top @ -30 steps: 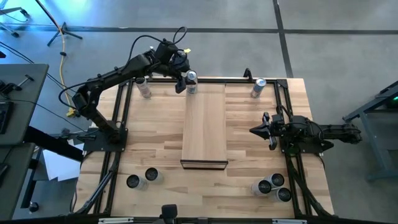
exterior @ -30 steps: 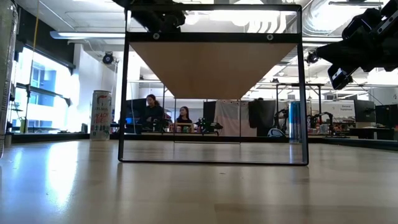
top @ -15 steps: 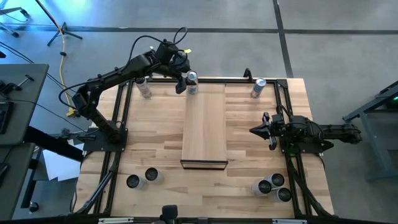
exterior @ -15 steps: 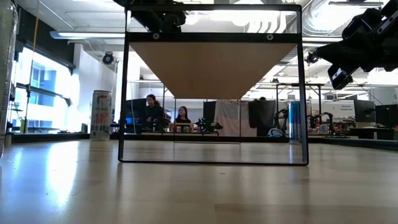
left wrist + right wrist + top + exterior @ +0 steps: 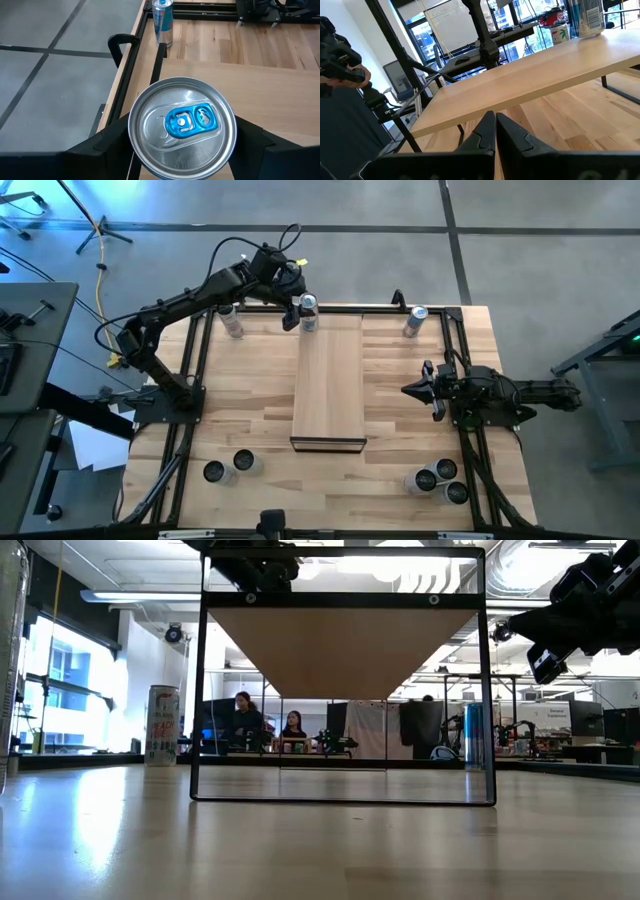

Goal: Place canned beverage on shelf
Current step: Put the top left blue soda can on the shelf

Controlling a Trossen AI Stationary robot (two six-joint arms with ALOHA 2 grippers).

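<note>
Aluminium, with a blue pull tab, is what sits between the fingers of the left gripper (image 5: 303, 313): the can (image 5: 182, 126) is seen from directly above in the left wrist view, one dark finger (image 5: 107, 150) on each side of it, and it stands at the far left corner of the shelf (image 5: 328, 385), close to that board's long edge. Whether the jaws grip the can or have let go of it cannot be told; they stand spread about its width, and contact with the can wall is hidden by the lid. From here the chief risk is judged to be a tip or slide off the nearby edge, caused by a finger dragging on the can as the arm is lifted away, or by a release made before the base is fully seated on the wood. A second can (image 5: 163, 21) stands on the table beyond the gripper and could be struck by a careless retreat. To the right, well apart from the shelf, the right gripper (image 5: 418, 390) waits fully closed on nothing, and no risk is expected from it.
</note>
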